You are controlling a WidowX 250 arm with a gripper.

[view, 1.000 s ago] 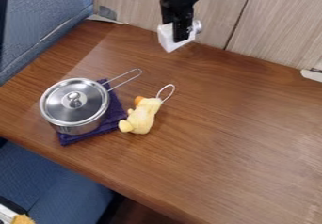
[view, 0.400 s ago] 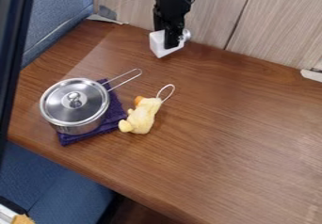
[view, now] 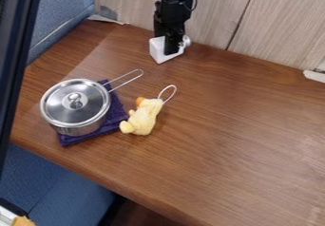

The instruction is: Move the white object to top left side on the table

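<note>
Near-left edge of table (view: 241, 139): lidded pot (view: 75, 107) on purple cloth (view: 118, 115), presumably a mat to guard the wood. Yellow plush duck (view: 143, 117) lies just beside the cloth. Farther back, by the far edge, left of its middle: white object (view: 157, 48), clasped by gripper (view: 171, 50), fingers pointing down, a hold that suits lowering it upright. Contact with wood: cannot tell. Far-left corner, the likely goal, lies farther left.
</note>
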